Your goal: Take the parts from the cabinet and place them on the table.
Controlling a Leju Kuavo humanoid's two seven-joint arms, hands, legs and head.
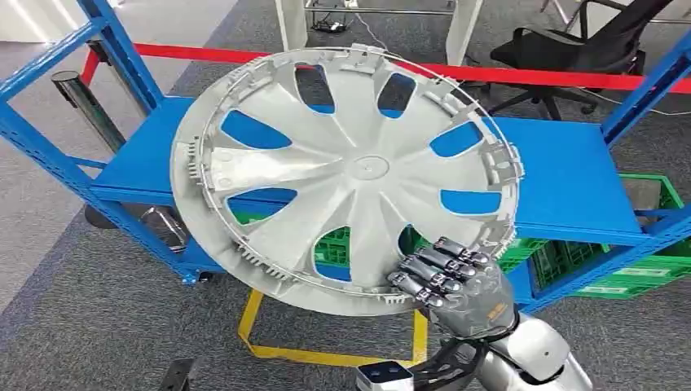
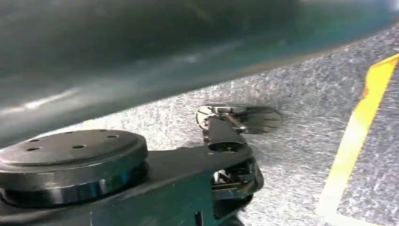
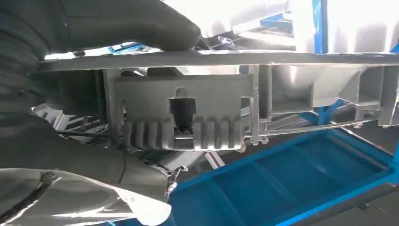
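I have the hubcap (image 1: 346, 175) up in the right hand (image 1: 453, 281), gripped at the rim in the lower right of the head view; the fingers are curled over the edge, and the right wrist view shows the thumb (image 3: 117, 23) pressed along the rim with the clip tabs just beyond it. The hubcap sits tilted across the centre of the frame, in front of the blue rack (image 1: 562, 183), and I judge it is off the shelf and carried only by that hand, though its far edge could be close to the shelf surface and I cannot tell for sure. So the pick looks done to me, and what remains is the carry and the set-down on the table. I would want the rim clear of the blue uprights at upper left and right before turning. As for the left hand, its wrist view looks down at grey carpet and a yellow floor line (image 2: 357, 136), and I cannot tell whether it is open or closed. Under the shelf, at lower right of the head view, stand green crates (image 1: 607, 265); through the spokes I see more green lattice, but I cannot make out what lies in them.
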